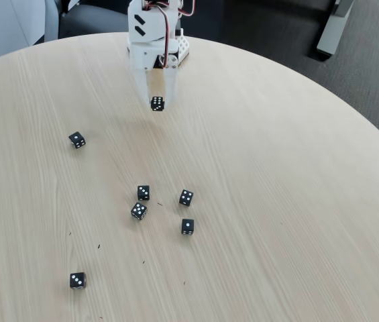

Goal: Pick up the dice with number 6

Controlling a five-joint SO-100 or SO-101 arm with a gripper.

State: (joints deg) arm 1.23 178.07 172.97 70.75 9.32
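Note:
The dice with number 6 point(157, 104) is a small black cube with white pips, seen at the far middle of the round wooden table point(276, 174) in the fixed view. My white gripper point(157, 100) reaches down from the top edge and is shut on this die, whose upper face shows two rows of pips. I cannot tell whether the die rests on the table or hangs just above it.
Several other black dice lie nearer the camera: one at the left point(77, 139), a cluster in the middle point(143, 192) point(186, 197) point(139, 211) point(187, 227), and one at the front left point(77, 280). The table's curved edge runs along the right, with dark floor point(363, 74) beyond.

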